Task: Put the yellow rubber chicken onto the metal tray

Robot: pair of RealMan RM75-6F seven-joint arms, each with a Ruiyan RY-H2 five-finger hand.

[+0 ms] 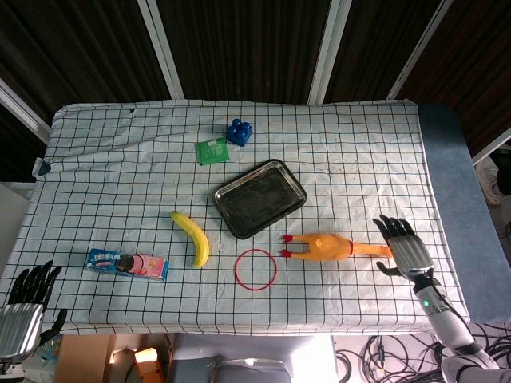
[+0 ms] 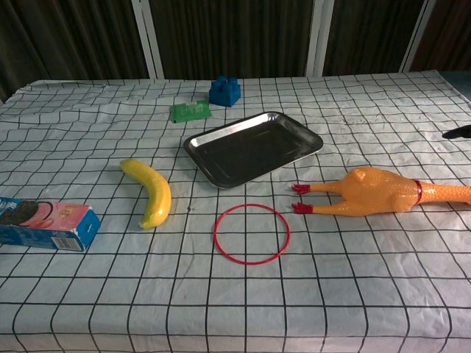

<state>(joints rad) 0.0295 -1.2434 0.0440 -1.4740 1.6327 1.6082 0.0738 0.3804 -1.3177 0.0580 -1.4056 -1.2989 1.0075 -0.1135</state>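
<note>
Two hands, seven loose items, one each. Nearest, bottom-left corner of head view: left hand (image 1: 28, 307) off the table edge, fingers spread wide, holding nothing; chest view doesn't show it. Bottom right of head view: right hand (image 1: 406, 246) over the table's right side, fingers apart, empty, just beside the chicken's head end; can't tell if it touches. Chest view shows only a dark fingertip (image 2: 458, 132) at the right edge. Near row on the checked tablecloth (image 1: 104, 159), left to right: one cookie box (image 1: 128, 264) (image 2: 45, 223), blue and pink, lying flat at lower left; one banana (image 1: 194, 238) (image 2: 149, 192) just right of it; one red ring (image 1: 255, 269) (image 2: 252, 233), flat, lower centre; one yellow rubber chicken (image 1: 327, 246) (image 2: 379, 193) lying on its side on the cloth at lower right, red feet pointing left toward the ring, apart from it. Chicken is near the tray's right-hand near corner, not on it. Centre: one metal tray (image 1: 227, 214) (image 2: 204, 164), rectangular, set at an angle, the only container, nothing inside it. Farthest, upper centre: one flat green packet (image 1: 211, 150) (image 2: 190, 112), and one blue block (image 1: 239, 132) (image 2: 225, 91) just right of it and further back.
</note>
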